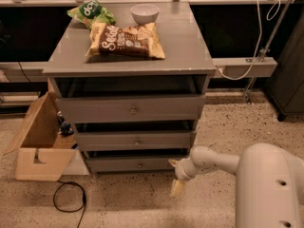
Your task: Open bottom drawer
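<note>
The grey cabinet has three drawers. The bottom drawer (137,164) is the slimmest front, just above the floor, with a tiny round knob (139,165) at its centre, and it looks shut. My gripper (175,175) hangs low at the cabinet's front right corner, level with the bottom drawer and to the right of its knob. One cream finger points at the drawer's right end and the other points down at the floor. The fingers are spread apart and hold nothing.
On the cabinet top (190,46) lie a brown snack bag (126,39), a green bag (90,11) and a white bowl (144,12). An open cardboard box (40,144) and a black cable (69,198) lie on the floor at the left. A dark cabinet (289,80) stands at the right.
</note>
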